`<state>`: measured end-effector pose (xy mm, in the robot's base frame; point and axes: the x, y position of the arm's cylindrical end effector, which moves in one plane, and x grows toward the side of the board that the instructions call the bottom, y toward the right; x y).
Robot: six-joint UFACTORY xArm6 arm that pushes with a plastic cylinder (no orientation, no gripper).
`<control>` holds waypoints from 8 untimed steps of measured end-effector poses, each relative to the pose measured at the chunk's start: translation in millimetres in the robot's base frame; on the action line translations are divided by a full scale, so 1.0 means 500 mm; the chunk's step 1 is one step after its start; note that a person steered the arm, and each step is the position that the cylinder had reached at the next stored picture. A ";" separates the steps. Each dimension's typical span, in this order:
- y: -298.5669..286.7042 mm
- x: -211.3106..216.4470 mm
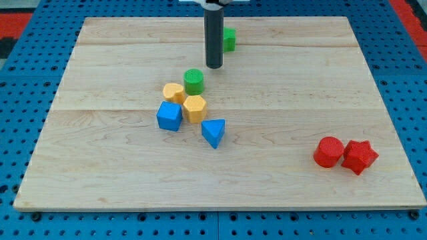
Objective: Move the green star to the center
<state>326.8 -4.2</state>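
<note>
A wooden table carries the blocks. My tip rests near the view's top, just left of the green star, which the rod partly hides; no claw shows. Below sit a green cylinder, two yellow blocks, a blue cube, a blue wedge. A red cylinder and red star touch at the view's right.

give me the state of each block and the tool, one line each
my tip: on the board, just below-left of the green star
green star: near the view's top, partly hidden by the rod
green cylinder: upright, touching a yellow block
yellow hexagon: beside the blue cube
blue triangle: against the yellow hexagon
red cylinder: touching the red star
</note>
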 end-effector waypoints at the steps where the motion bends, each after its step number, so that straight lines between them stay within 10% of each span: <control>1: -0.058 0.041; 2: -0.032 0.110; 5: -0.145 -0.107; 8: 0.106 -0.121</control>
<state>266.5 48.9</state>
